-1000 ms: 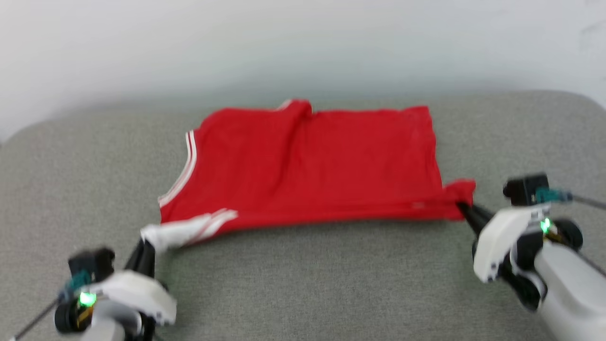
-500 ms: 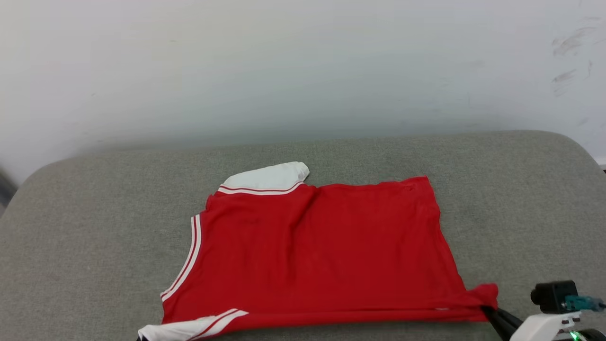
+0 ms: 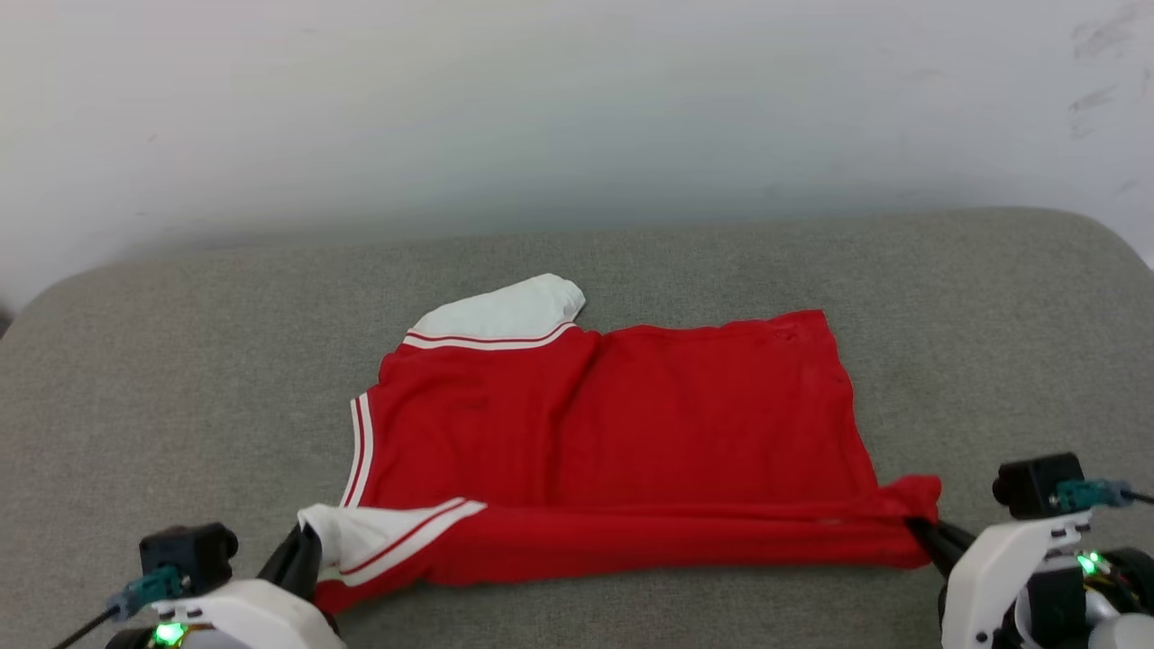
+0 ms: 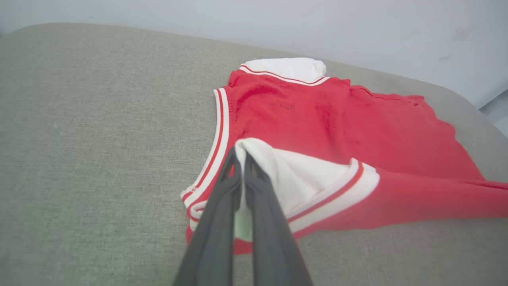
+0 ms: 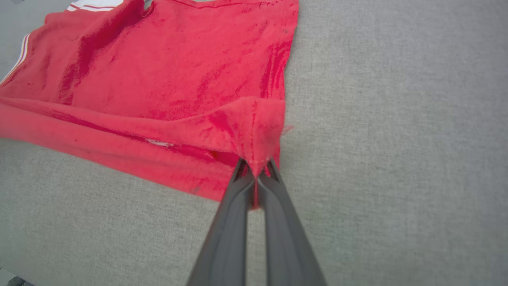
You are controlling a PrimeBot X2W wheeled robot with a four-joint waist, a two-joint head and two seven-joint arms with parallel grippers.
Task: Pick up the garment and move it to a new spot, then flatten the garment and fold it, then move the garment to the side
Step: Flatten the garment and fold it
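The garment (image 3: 613,433), soft red knit with white sleeves and striped trim, lies doubled into a rough rectangle at the middle of the bench (image 3: 180,361), which is covered in coarse grey weave. The head view shows the far sleeve; the right wrist view shows loose threads at the hem. The left hand (image 4: 240,157) is clamped on the near sleeve. The right hand (image 5: 256,169) is clamped on the near hem corner.
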